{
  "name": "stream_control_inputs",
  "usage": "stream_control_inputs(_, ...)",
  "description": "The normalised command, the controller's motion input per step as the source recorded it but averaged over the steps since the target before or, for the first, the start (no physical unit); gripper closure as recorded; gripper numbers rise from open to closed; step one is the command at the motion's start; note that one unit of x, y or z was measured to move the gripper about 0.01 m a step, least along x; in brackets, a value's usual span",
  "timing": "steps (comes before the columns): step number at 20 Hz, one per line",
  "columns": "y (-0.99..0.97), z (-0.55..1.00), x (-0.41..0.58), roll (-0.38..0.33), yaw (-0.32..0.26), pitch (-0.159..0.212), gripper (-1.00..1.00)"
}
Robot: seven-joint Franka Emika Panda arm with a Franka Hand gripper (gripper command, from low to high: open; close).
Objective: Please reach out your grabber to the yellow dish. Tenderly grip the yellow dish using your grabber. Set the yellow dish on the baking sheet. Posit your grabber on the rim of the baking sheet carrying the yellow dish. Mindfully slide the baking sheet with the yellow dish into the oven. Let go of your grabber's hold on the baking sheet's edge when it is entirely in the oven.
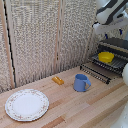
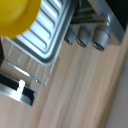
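Care now belongs to the rim grip: the yellow dish (image 1: 105, 57) already sits on the baking sheet (image 1: 116, 63) before the oven (image 1: 118, 46) at the tabletop's (image 1: 75, 107) far edge, while the hand (image 1: 111, 12) hovers above, its fingers open.

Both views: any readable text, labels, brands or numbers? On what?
None readable in either view.
Oven: no brand or label visible.
Knobs: markings, if any, too blurred.
Mug, plate, yellow dish: no text; the plate's rim shows only pattern.
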Motion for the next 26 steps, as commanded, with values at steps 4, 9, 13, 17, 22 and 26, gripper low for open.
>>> stream_control_inputs(4,0.02,-0.21,-0.051,-0.292,0.213,0.187,-1.0)
stream_control_inputs(9,0.0,-0.37,0.025,-0.328,0.23,0.104,-1.0)
stream_control_inputs(13,0.0,-0.46,0.154,-0.336,0.245,0.047,-1.0)
stream_control_inputs(17,0.0,-0.41,0.069,-0.332,0.247,0.063,-1.0)
stream_control_inputs(22,0.03,-0.13,-0.105,-0.294,0.219,0.185,-1.0)
stream_control_inputs(26,0.1,0.0,-0.17,-0.262,0.198,0.246,-1.0)
